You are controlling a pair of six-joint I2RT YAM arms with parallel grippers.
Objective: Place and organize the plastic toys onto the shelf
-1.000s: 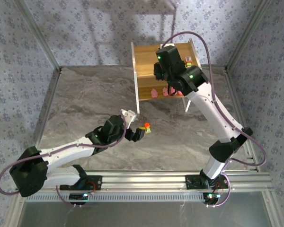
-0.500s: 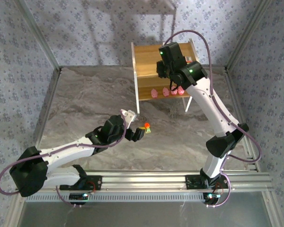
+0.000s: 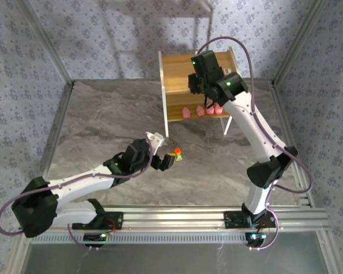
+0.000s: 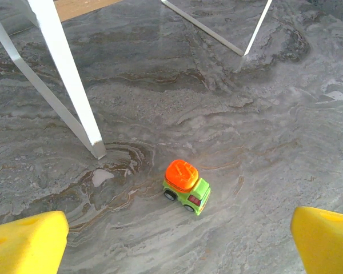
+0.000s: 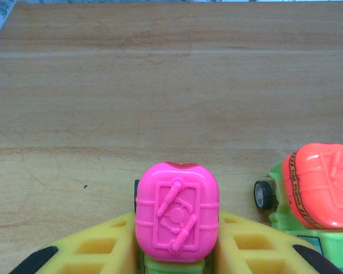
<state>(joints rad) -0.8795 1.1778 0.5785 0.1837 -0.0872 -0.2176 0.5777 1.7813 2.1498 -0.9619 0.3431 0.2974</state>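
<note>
My right gripper (image 5: 176, 254) is shut on a magenta-topped car (image 5: 176, 220) with a green base, its yellow fingers (image 5: 97, 248) pressed against both sides. It hovers over the top board of the wooden shelf (image 5: 171, 85), next to a red-topped car (image 5: 320, 188) standing there. From above, the right gripper (image 3: 201, 84) is over the shelf (image 3: 177, 71), and several pink blobs (image 3: 199, 111) line the lower tier. An orange-topped car (image 4: 186, 185) sits on the marble table. My left gripper (image 4: 177, 245) is open just short of it, fingers wide on either side. The same orange-topped car (image 3: 176, 153) lies right of the left gripper (image 3: 163, 155).
A white shelf leg (image 4: 68, 80) stands left of the orange-topped car, with a thin brace (image 4: 203, 28) farther back. Metal frame posts (image 3: 57, 63) and patterned walls bound the table. The left half of the top board is bare wood.
The right arm has moved slightly down and across above the top board, uncovering the row of pink blobs. The left arm has stayed still.
</note>
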